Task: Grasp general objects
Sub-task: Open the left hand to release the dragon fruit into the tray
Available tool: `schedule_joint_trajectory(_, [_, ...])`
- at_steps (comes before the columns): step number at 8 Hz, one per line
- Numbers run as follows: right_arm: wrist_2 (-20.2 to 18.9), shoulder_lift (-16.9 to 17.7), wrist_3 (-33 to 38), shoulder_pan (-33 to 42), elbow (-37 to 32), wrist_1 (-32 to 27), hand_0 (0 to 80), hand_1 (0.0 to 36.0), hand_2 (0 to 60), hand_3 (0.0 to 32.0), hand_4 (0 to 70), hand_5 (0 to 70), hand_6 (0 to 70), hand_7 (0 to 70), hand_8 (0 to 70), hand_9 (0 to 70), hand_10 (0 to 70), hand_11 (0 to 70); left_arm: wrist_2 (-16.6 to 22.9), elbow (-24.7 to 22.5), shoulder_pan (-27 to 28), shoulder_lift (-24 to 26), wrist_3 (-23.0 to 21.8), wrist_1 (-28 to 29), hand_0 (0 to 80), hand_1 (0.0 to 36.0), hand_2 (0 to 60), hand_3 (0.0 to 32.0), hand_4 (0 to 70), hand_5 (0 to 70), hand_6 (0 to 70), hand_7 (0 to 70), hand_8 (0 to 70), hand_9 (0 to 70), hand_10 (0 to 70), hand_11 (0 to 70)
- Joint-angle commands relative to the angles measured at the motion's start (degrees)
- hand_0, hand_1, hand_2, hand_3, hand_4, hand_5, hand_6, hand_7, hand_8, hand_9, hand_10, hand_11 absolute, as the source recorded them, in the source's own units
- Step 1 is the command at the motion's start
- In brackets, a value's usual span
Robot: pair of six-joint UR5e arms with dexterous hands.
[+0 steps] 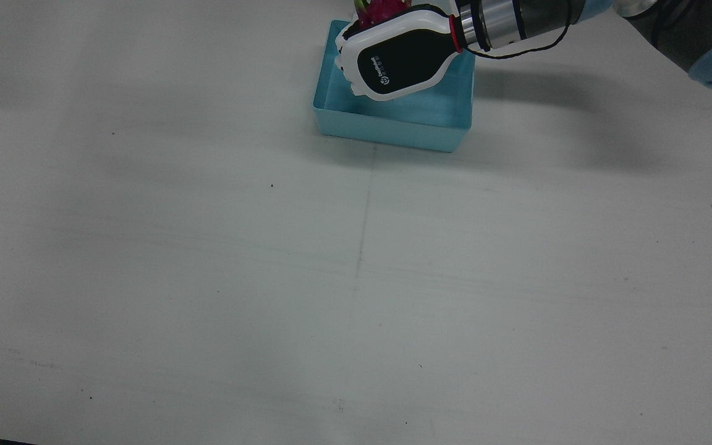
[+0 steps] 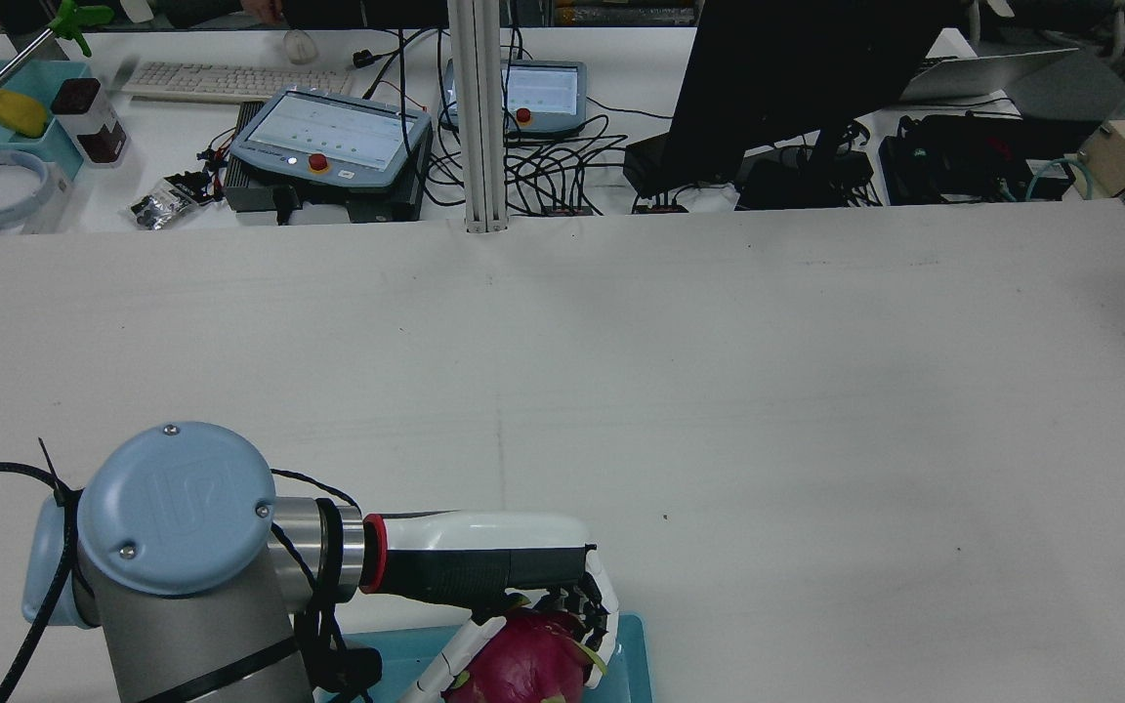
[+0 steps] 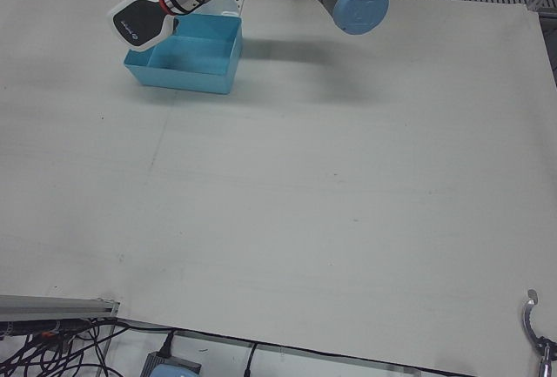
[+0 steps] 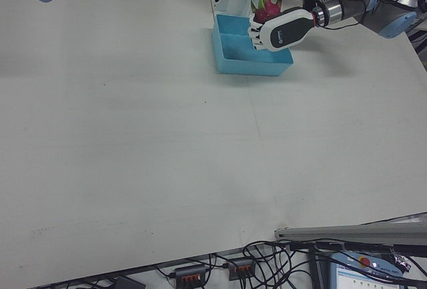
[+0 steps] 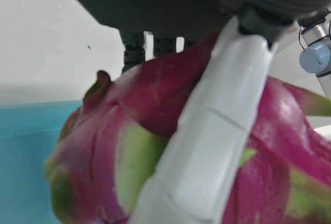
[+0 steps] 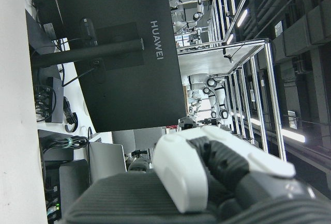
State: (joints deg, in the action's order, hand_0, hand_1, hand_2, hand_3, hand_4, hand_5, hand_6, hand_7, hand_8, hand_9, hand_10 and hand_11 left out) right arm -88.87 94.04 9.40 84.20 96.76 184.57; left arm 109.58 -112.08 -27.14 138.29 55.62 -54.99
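A: Object? 
B: Dragon fruit (image 2: 523, 659), magenta skin with green-tipped scales, some yellowing. Held by the left hand (image 2: 499, 576) over the blue bin (image 1: 393, 117), at the bin's robot-side end. Hand camera fills with it: glossy pink rind, green flaps, one white finger (image 5: 207, 146) laid across the front.

A: Grip? 
B: Fingers wrapped round the fruit, thumb on the robot's side, others curled round the far end. Clamped on it. Whether the fruit rests on the bin floor or hangs clear, can't tell.

A: Right hand? 
B: Only its own camera shows it (image 6: 207, 182), pointing at a monitor (image 6: 114, 53) and shelving. Fingers look folded in against the palm, nothing held.

A: Room around? 
B: Bin sits near the robot's edge of the table (image 1: 207, 278), about centre. Bin interior looks bare apart from the fruit end. The table's whole operator-side spread is open white surface, faint seam down the middle. In the rear view, control pendants (image 2: 328, 146) and cables lie beyond the far edge.
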Motion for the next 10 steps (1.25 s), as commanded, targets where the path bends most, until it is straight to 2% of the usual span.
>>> schedule_joint_trajectory(1, [0.0, 0.0, 0.0, 0.0, -0.1, 0.0, 0.0, 0.0, 0.0, 0.0, 0.0, 0.0, 0.0, 0.0, 0.0, 0.0, 0.0, 0.0, 0.0, -1.0, 1.3, -0.1, -0.1, -0.6, 66.1, 26.2, 10.4, 0.0, 31.1, 57.8, 20.5, 52.8, 14.6, 26.8, 18.2, 28.8])
schedule_joint_trajectory(2, [0.0, 0.0, 0.0, 0.0, -0.1, 0.0, 0.0, 0.0, 0.0, 0.0, 0.0, 0.0, 0.0, 0.0, 0.0, 0.0, 0.0, 0.0, -0.1, -1.1, 1.4, -0.1, -0.1, -0.7, 64.8, 27.1, 1.6, 0.0, 4.9, 44.9, 5.6, 19.9, 3.9, 9.3, 10.6, 18.4])
schedule_joint_trajectory(3, [0.0, 0.0, 0.0, 0.0, 0.0, 0.0, 0.0, 0.0, 0.0, 0.0, 0.0, 0.0, 0.0, 0.0, 0.0, 0.0, 0.0, 0.0, -0.1, -1.6, 1.4, -0.1, -0.1, -0.8, 62.4, 25.6, 0.0, 0.0, 0.4, 22.8, 0.0, 4.7, 0.6, 2.6, 4.7, 9.8])
schedule_joint_trajectory(5, [0.0, 0.0, 0.0, 0.1, -0.1, 0.0, 0.0, 0.0, 0.0, 0.0, 0.0, 0.0, 0.0, 0.0, 0.0, 0.0, 0.0, 0.0, -0.1, -1.9, 1.4, -0.1, -0.1, -1.0, 60.9, 23.9, 0.0, 0.0, 0.0, 4.1, 0.0, 2.6, 0.0, 1.7, 0.8, 4.1])
schedule_joint_trajectory(6, [0.0, 0.0, 0.0, 0.0, -0.1, 0.0, 0.0, 0.0, 0.0, 0.0, 0.0, 0.0, 0.0, 0.0, 0.0, 0.0, 0.0, 0.0, -0.1, -2.0, 1.4, -0.2, 0.0, -1.3, 61.9, 24.9, 0.0, 0.2, 0.0, 1.1, 0.0, 2.2, 0.0, 1.4, 0.1, 3.1])
schedule_joint_trajectory(7, [0.0, 0.0, 0.0, 0.0, -0.1, 0.0, 0.0, 0.0, 0.0, 0.0, 0.0, 0.0, 0.0, 0.0, 0.0, 0.0, 0.0, 0.0, -0.2, -2.0, 1.4, -0.2, 0.0, -1.7, 62.3, 25.0, 0.0, 1.0, 0.0, 0.0, 0.0, 2.0, 0.0, 1.2, 0.0, 2.6])
schedule_joint_trajectory(8, [0.0, 0.0, 0.0, 0.0, -0.1, 0.0, 0.0, 0.0, 0.0, 0.0, 0.0, 0.0, 0.0, 0.0, 0.0, 0.0, 0.0, 0.0, -0.2, -2.1, 1.4, -0.2, 0.0, -2.1, 60.9, 23.2, 0.0, 0.0, 0.0, 4.3, 0.0, 2.4, 0.0, 1.0, 0.0, 2.2])
schedule_joint_trajectory(10, [0.0, 0.0, 0.0, 0.0, 0.0, 0.0, 0.0, 0.0, 0.0, 0.0, 0.0, 0.0, 0.0, 0.0, 0.0, 0.0, 0.0, 0.0, 0.0, -3.2, 0.4, -0.3, 0.0, -3.0, 59.8, 22.0, 0.0, 0.0, 0.0, 5.3, 0.0, 2.2, 0.0, 0.1, 0.0, 2.0])
